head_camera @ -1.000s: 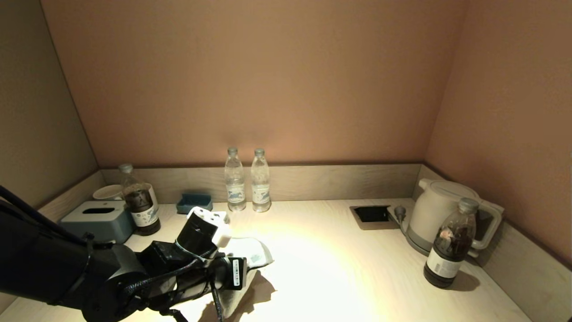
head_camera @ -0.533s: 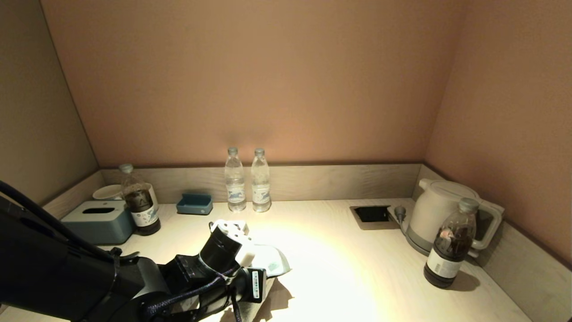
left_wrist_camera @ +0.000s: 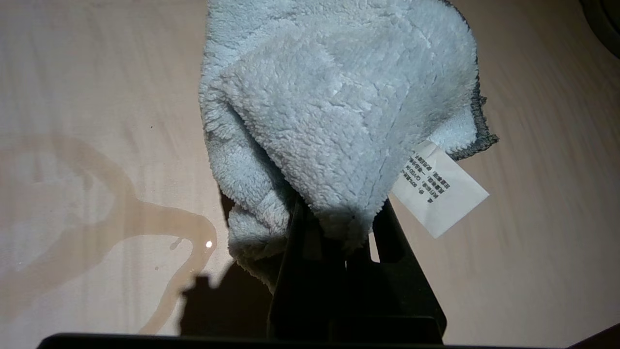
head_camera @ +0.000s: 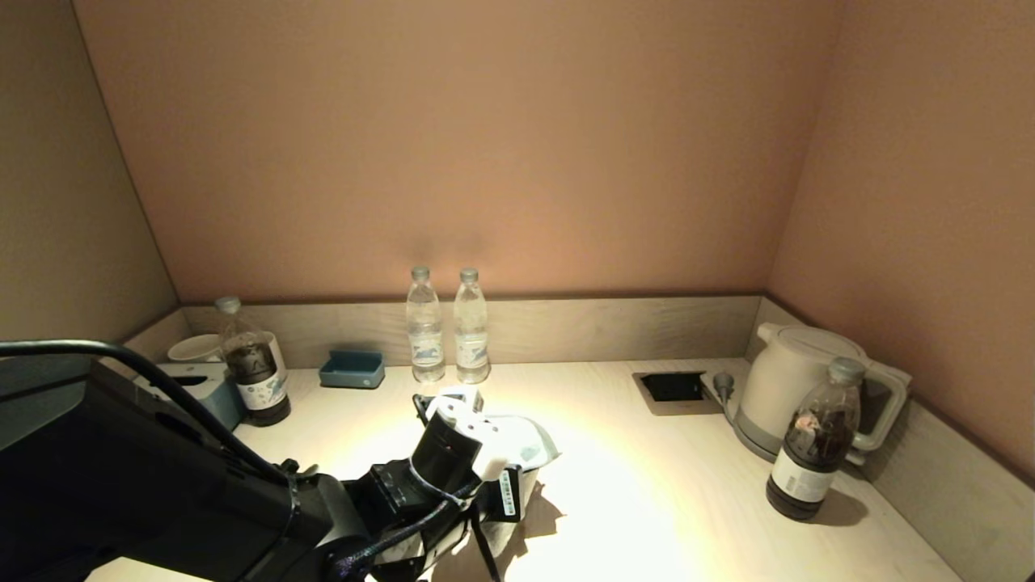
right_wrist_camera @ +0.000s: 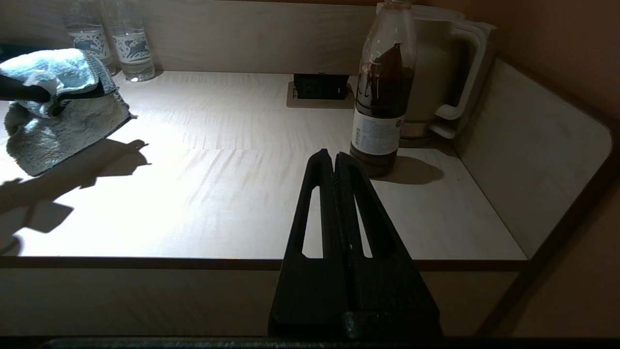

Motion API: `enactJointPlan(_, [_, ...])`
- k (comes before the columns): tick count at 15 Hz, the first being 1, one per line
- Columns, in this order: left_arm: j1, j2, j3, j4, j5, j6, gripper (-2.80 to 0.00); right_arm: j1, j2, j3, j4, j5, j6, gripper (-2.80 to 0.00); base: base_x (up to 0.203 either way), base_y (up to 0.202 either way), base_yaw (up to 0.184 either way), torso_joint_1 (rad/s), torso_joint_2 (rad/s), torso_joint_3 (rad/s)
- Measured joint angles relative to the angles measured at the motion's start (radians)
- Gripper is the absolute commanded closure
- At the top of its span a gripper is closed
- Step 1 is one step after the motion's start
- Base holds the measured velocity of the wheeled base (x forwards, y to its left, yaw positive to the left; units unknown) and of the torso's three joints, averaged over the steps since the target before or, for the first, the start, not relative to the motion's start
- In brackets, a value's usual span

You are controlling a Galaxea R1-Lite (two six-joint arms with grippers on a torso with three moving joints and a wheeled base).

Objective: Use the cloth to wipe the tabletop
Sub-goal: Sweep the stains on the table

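Note:
My left gripper (left_wrist_camera: pixel 339 213) is shut on a fluffy pale blue cloth (left_wrist_camera: pixel 334 97) with a white care label (left_wrist_camera: pixel 438 186). The cloth (head_camera: pixel 530 440) lies pressed on the light wooden tabletop (head_camera: pixel 647 501) near its middle, in front of two water bottles (head_camera: pixel 447 327). A wet streak (left_wrist_camera: pixel 121 213) shows on the wood beside the cloth. The cloth also shows in the right wrist view (right_wrist_camera: pixel 53 111). My right gripper (right_wrist_camera: pixel 334 157) is shut and empty, held still off the table's front edge at the right.
A dark drink bottle (head_camera: pixel 817 440) and a white kettle (head_camera: pixel 796 388) stand at the right. A recessed socket (head_camera: pixel 673 386) is beside them. At the left are a dark bottle (head_camera: pixel 252 368), a tissue box (head_camera: pixel 206 384), a blue tray (head_camera: pixel 352 369) and a cup (head_camera: pixel 194 347).
My left gripper has dragged the cloth across the tabletop to the right and slightly away from me. The right arm has not moved.

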Motion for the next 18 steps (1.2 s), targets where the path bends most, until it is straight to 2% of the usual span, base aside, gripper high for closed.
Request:
enactJointPlan(5, [-0.071,0.025,-0.016,0.004,0.001,-0.014,0.00,0.000,0.000,0.000,0.000,0.000,0.000,0.00,0.000,0.000,0.000,0.000,0.00,0.000])
enactJointPlan(10, [-0.084,0.056,-0.016,0.006,0.010,-0.013,0.00,0.000,0.000,0.000,0.000,0.000,0.000,0.00,0.000,0.000,0.000,0.000,0.00,0.000])
enactJointPlan(13, [-0.084,0.108,-0.016,0.004,0.054,-0.009,0.00,0.000,0.000,0.000,0.000,0.000,0.000,0.00,0.000,0.000,0.000,0.000,0.00,0.000])
enactJointPlan(18, [-0.083,0.160,-0.024,0.005,0.062,-0.007,0.00,0.000,0.000,0.000,0.000,0.000,-0.001,0.00,0.000,0.000,0.000,0.000,0.00,0.000])
